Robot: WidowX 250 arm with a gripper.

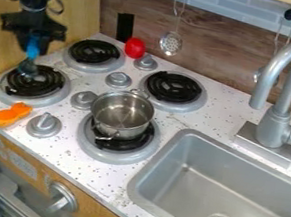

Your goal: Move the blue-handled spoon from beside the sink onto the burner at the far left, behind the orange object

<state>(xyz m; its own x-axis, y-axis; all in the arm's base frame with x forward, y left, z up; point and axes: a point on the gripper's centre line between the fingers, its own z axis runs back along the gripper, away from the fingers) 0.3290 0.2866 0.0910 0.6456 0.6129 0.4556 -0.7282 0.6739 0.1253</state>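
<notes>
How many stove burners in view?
4: the front-left burner, the back-left burner near the red object, the back-right burner, and the front-right burner under the metal pot. No sign of hidden ones.

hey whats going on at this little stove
The black two-finger gripper of a robot arm has a slim blue object with a darker lower end between its jaws, over the black coil burner nearest the wooden side wall. A shiny metal pot sits on another burner, and an orange object lies near the counter's front edge.
</notes>
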